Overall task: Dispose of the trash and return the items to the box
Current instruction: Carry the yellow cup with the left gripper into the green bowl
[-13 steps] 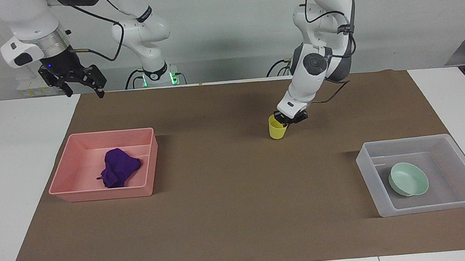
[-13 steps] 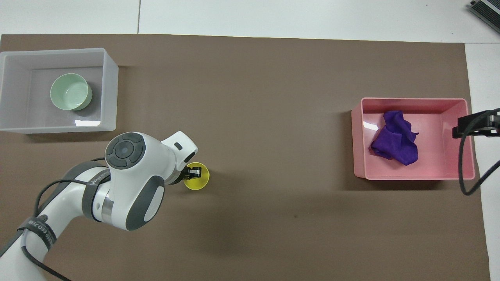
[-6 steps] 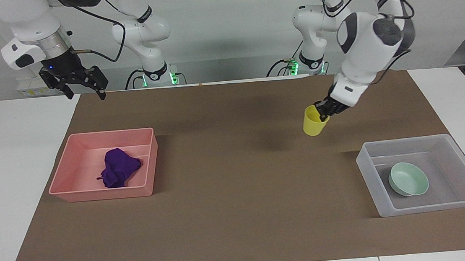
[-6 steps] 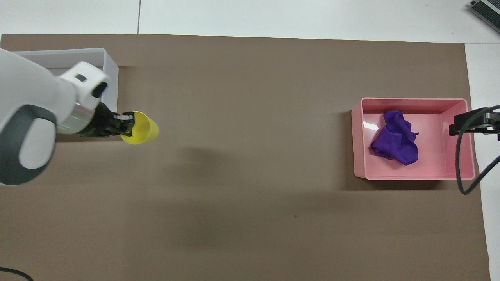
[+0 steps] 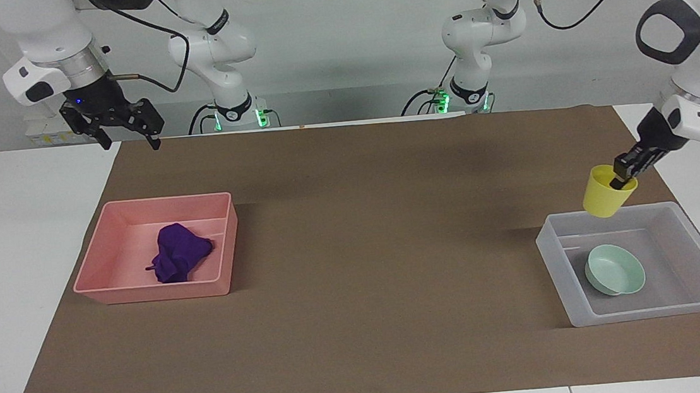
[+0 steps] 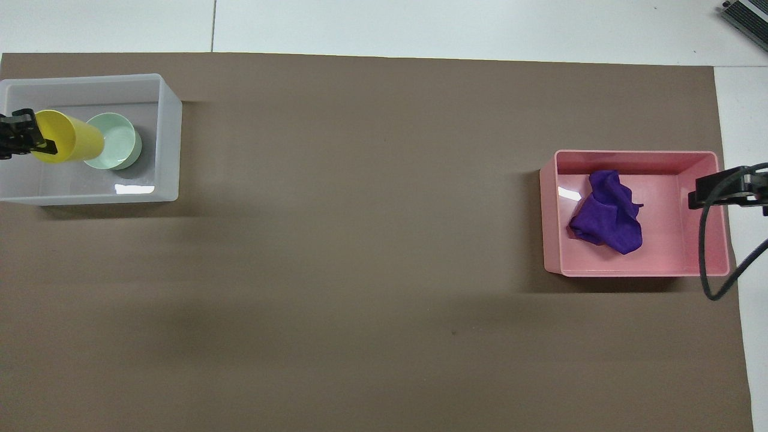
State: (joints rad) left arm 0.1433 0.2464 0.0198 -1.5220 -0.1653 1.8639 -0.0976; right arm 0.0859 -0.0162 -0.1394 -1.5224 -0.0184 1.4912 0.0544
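Note:
My left gripper (image 5: 622, 178) is shut on the rim of the yellow cup (image 5: 603, 196) and holds it tilted in the air over the translucent whitish box (image 5: 645, 313). The mint-green bowl (image 5: 616, 269) lies in that box. In the overhead view the cup (image 6: 66, 137) partly covers the bowl (image 6: 117, 141) inside the box (image 6: 168, 138), with my left gripper (image 6: 30, 138) at the view's edge. The purple cloth (image 5: 179, 252) lies crumpled in the pink tray (image 5: 156, 292). My right gripper (image 5: 130, 143) is open and empty, raised by the right arm's end of the table, waiting.
A brown mat (image 5: 358, 284) covers most of the white table. The pink tray (image 6: 636, 273) with the purple cloth (image 6: 606, 213) stands toward the right arm's end, the box toward the left arm's end. My right gripper (image 6: 720, 192) hangs over the pink tray's outer edge.
My left gripper lifted the yellow cup off the mat's middle and carried it toward the left arm's end, to over the box. The right arm barely moved.

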